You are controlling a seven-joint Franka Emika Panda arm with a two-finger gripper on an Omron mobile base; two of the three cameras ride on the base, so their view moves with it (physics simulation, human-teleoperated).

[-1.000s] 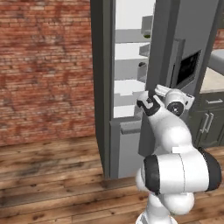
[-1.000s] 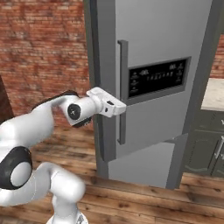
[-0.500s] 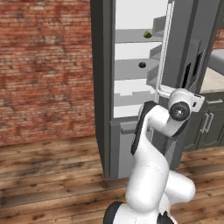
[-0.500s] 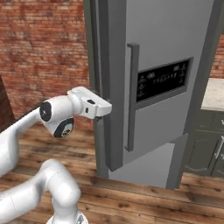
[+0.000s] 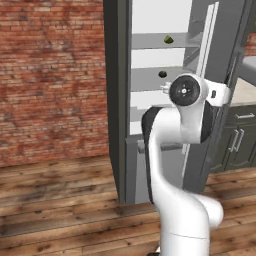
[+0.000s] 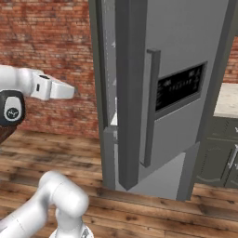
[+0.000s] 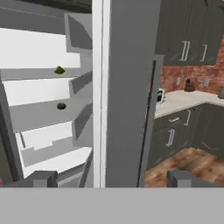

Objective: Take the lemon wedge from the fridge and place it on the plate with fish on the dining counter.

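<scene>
The grey fridge stands open, its door with long handle and black panel swung out. On an upper glass shelf lies the tiny yellow-green lemon wedge. My gripper is open, its fingertips wide apart with nothing between them. It is well short of the shelves, facing the door's edge. In the right base view my hand hangs left of the door, apart from the handle. The plate with fish and the dining counter are out of view.
A small dark round item sits one shelf below the wedge. Grey cabinets under a pale counter stand right of the fridge. A brick wall is to the left, with wooden floor below.
The fridge door has swung wider open, so the shelves show more. My hand has come off the door handle and drawn back to the left. The arm has swung up in front of the fridge.
</scene>
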